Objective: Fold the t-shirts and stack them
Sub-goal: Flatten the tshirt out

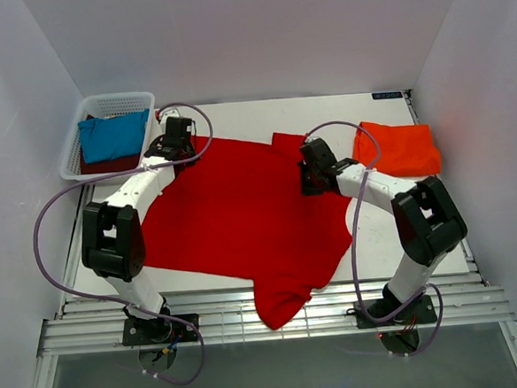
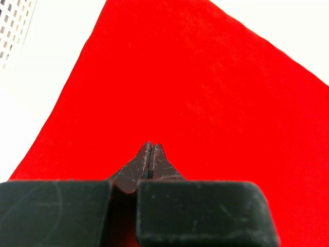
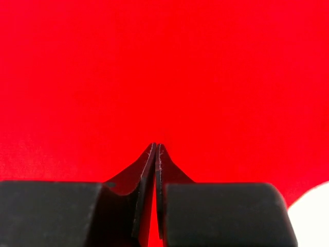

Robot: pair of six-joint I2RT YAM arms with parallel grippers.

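Note:
A bright red t-shirt (image 1: 242, 213) lies spread flat across the table, one sleeve hanging over the near edge. My left gripper (image 1: 174, 155) is at the shirt's far left corner, jaws pressed together with the tips (image 2: 150, 144) held above the red cloth (image 2: 205, 77). At the far right part of the shirt, beside its sleeve, my right gripper (image 1: 315, 183) is shut, its tips (image 3: 156, 146) pinching the cloth (image 3: 154, 62). An orange-red t-shirt (image 1: 397, 149) lies folded at the far right. A teal-blue t-shirt (image 1: 113, 138) lies on a dark maroon one (image 1: 106, 166) in the basket.
A white mesh basket (image 1: 114, 101) stands at the far left corner, close to the left wrist. White walls close in the table on three sides. Bare white table (image 1: 236, 120) shows behind the red shirt, and another bare strip (image 1: 378, 248) lies on its right.

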